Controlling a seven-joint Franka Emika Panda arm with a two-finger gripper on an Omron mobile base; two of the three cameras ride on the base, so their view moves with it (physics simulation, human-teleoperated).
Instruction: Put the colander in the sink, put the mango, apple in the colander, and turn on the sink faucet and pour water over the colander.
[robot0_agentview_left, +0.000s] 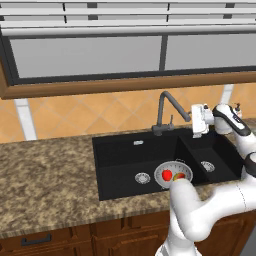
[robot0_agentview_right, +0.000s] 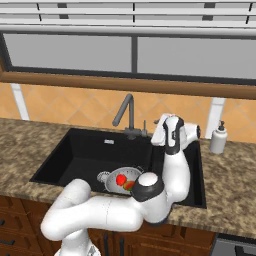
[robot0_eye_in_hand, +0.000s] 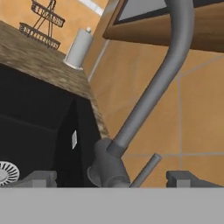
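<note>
The silver colander (robot0_agentview_left: 173, 171) (robot0_agentview_right: 121, 180) stands in the large basin of the black sink (robot0_agentview_left: 120, 160) (robot0_agentview_right: 85, 155), next to the round drain. The red apple (robot0_agentview_left: 166, 175) (robot0_agentview_right: 120, 179) and the yellow-orange mango (robot0_agentview_left: 179, 176) (robot0_agentview_right: 130, 185) lie inside it. The dark grey sink faucet (robot0_agentview_left: 164, 111) (robot0_agentview_right: 128, 116) (robot0_eye_in_hand: 153, 96) rises behind the basin. No stream comes from its spout. My gripper (robot0_agentview_left: 196, 126) (robot0_agentview_right: 157, 136) (robot0_eye_in_hand: 113, 179) hangs open just right of the faucet. In the hand view its fingertips (robot0_eye_in_hand: 41, 178) straddle the faucet base and the small side lever (robot0_eye_in_hand: 146, 169) without touching them.
A white soap dispenser (robot0_agentview_right: 218, 137) (robot0_eye_in_hand: 79, 48) stands on the granite counter (robot0_agentview_left: 45, 175) right of the sink. A wire rack (robot0_eye_in_hand: 43, 22) sits far to the left of the sink. The tiled wall and a wooden window sill (robot0_agentview_left: 125, 85) are close behind the faucet. My own arm arches over the smaller basin.
</note>
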